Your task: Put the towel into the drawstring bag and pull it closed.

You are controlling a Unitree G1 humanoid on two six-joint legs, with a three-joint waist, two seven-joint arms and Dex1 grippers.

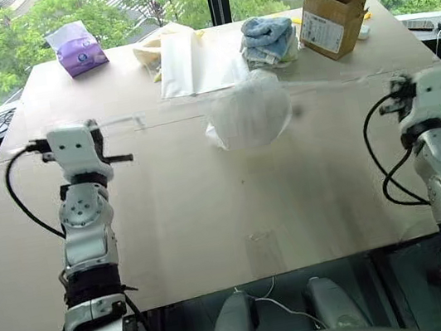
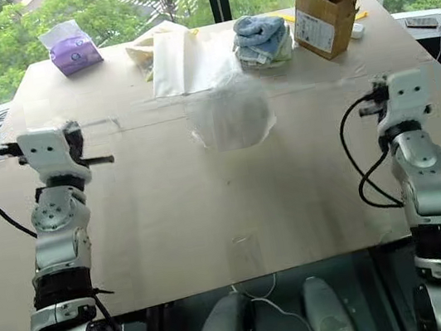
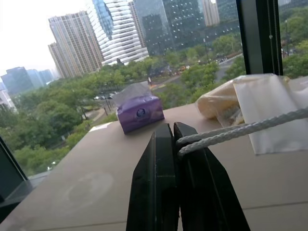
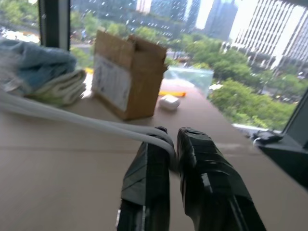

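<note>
1. We see the left gripper (image 3: 174, 137) with its two black fingers pressed together, pinching a white cord loop (image 3: 231, 135) of the drawstring bag between them.
2. The right gripper (image 4: 172, 139) has a narrow gap between its fingers; the other white cord (image 4: 82, 122) runs into that gap and curls around one finger. We cannot tell whether it is clamped or only resting there.
3. The drawstring bag (image 1: 250, 110) hangs by its cords above the middle of the table (image 1: 196, 220), bulging round, between the two arms and well apart from both.
4. Through the thin fabric we make out a pale rounded bulk, but we cannot tell its texture, so the towel inside is only a blurred shape.
5. Cords stretch outward from the bag's mouth toward each gripper, nearly level.
6. Behind the bag, toward the window, lie flat white and cream cloth bags (image 1: 187, 61).
7. Beside these is a stack of blue and grey towels (image 1: 269, 38), and just beside that an open cardboard box (image 1: 333, 17).
8. A purple tissue pack (image 1: 78, 49) stands at the far left corner of the table.
</note>
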